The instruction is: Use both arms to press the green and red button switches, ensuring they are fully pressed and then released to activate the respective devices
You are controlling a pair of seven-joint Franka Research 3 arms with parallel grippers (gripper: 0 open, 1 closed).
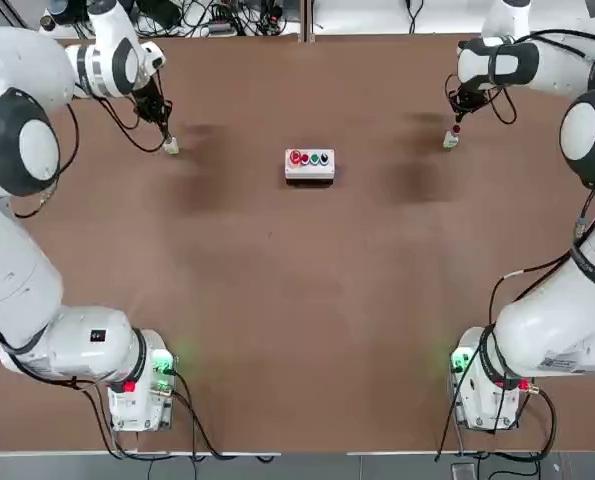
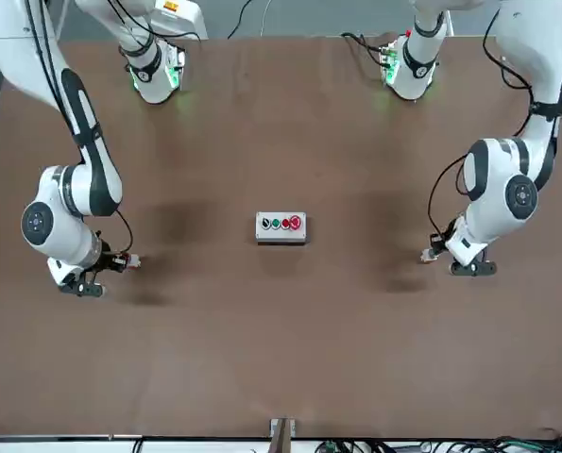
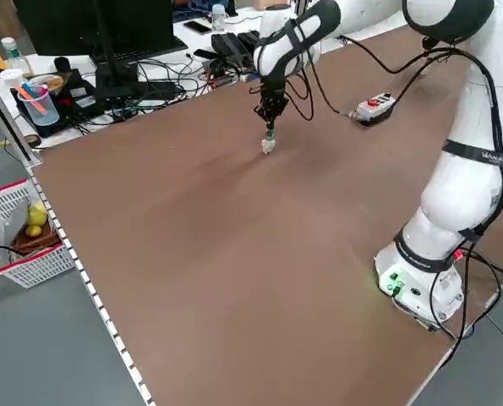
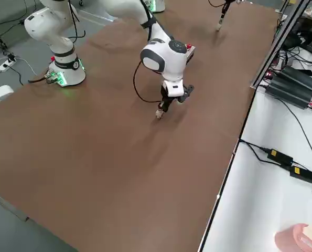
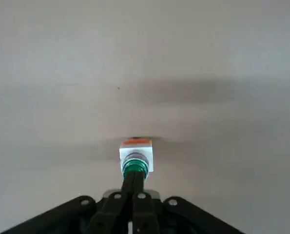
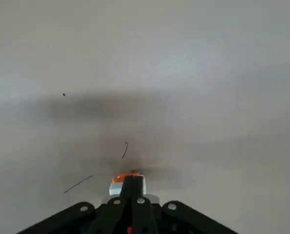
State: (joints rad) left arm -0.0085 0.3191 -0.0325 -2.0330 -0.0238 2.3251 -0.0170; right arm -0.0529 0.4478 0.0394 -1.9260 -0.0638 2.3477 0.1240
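Note:
The green button switch [image 5: 136, 161] is a small whitish stub on the brown table [image 1: 297, 300], far left in the top view [image 1: 170, 146]. My left gripper [image 5: 133, 177] is shut, and its joined tips rest on the green cap from above [image 1: 163, 128]. The red button switch [image 1: 451, 138] stands far right. My right gripper [image 6: 130, 182] is shut too, with its tips on top of that stub [image 6: 116, 185], so the red cap is hidden in the right wrist view. In the front view the red switch [image 2: 134, 260] and green switch [image 2: 426, 255] sit beside the wrists.
A white box [image 1: 309, 163] with a row of red and green buttons sits mid-table between the arms. Cables, a monitor and desk clutter [image 3: 107, 76] line the far edge. A basket [image 3: 23, 237] stands off the table's left side.

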